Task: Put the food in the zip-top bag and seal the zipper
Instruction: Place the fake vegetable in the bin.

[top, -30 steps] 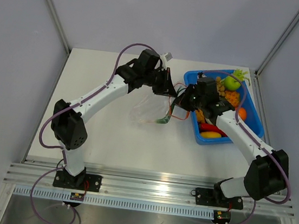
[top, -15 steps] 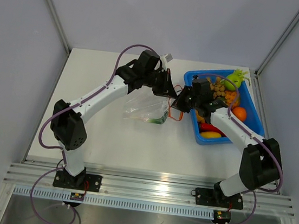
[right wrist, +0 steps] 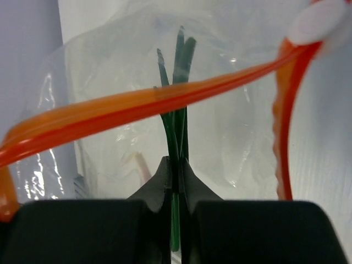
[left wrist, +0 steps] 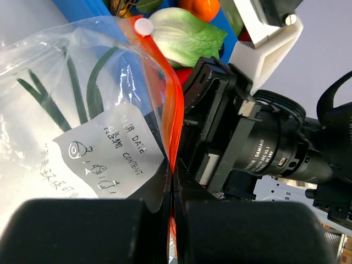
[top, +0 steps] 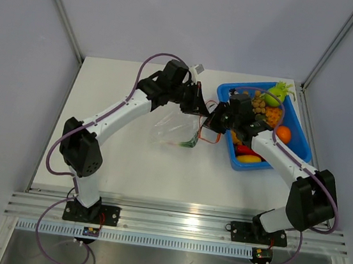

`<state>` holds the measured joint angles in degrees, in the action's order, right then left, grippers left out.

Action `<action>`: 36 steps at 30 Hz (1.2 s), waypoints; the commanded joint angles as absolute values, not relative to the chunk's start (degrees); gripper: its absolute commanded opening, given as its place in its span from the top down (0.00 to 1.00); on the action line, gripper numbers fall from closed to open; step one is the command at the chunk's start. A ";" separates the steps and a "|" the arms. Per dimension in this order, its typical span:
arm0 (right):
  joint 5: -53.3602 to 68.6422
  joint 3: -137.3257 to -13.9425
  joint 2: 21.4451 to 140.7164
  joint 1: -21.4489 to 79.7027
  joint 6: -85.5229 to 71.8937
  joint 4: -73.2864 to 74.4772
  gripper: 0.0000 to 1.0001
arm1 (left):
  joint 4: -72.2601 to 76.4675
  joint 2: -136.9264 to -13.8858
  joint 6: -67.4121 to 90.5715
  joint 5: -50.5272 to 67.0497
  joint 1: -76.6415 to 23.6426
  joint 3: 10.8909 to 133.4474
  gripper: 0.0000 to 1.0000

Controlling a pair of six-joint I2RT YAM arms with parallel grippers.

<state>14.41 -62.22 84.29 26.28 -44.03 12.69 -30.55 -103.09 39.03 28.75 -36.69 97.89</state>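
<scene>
The floppy clear plastic zip-top bag (top: 175, 132) slumps on the white table (top: 127, 164) with its mouth lifted, the thin orange-red zipper strip (left wrist: 171, 110) gaping in a loop (a white slider tab (left wrist: 144, 26) caps one end). The left gripper (left wrist: 171, 184) pinches that strip between closed fingertips. The right gripper (right wrist: 176, 179), clamped on slim dark green onion stalks (right wrist: 177, 88), sits at the mouth with the stalks reaching inside, near the blue rectangular plastic bin (top: 249, 165).

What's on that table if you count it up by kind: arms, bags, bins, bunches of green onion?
Robot arms: 2
Clear zip-top bag: 1
Blue bin: 1
Green onion bunch: 1
Total: 5
</scene>
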 commanded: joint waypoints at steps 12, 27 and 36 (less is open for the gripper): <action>0.53 -70.75 72.34 26.98 -34.19 28.73 0.47 | -28.04 -100.28 39.64 27.42 -35.86 97.03 1.00; -4.74 -71.90 68.82 13.10 -28.83 34.89 0.38 | -28.04 -98.88 39.20 27.16 -35.77 96.24 1.00; -17.74 -71.38 72.42 5.98 -30.59 35.87 0.38 | -25.06 -96.07 37.44 27.59 -35.68 93.35 1.00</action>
